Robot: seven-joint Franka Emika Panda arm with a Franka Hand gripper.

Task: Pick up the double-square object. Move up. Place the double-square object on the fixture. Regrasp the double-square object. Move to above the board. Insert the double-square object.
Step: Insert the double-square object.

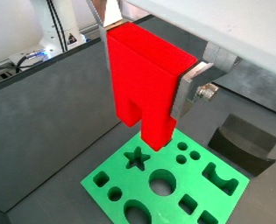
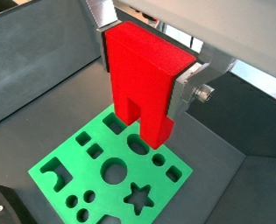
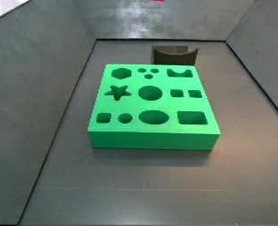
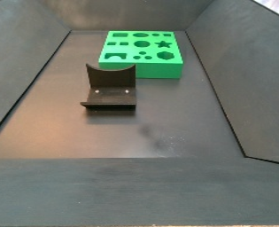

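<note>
Clamped in the end effector (image 1: 152, 83), double-square object (image 1: 146, 83) hangs above the board (image 1: 116, 179); fixture (image 1: 248, 144) stands aside.

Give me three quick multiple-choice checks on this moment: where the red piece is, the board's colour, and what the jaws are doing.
1. Where is the double-square object?
A. On the fixture
B. Held in the air over the board
C. Seated in a board cutout

2. What colour is the board?
A. Green
B. Blue
C. Yellow

3. What state is the gripper in?
A. Open and empty
B. Shut on the double-square object
C. Shut on nothing

Answers:
1 B: both wrist views show the double-square object hanging above the board, while the fixture stands bare.
2 A: the board is bright green in every view.
3 B: the gripper, over the board, has its jaws clamping the red piece's sides.
</note>
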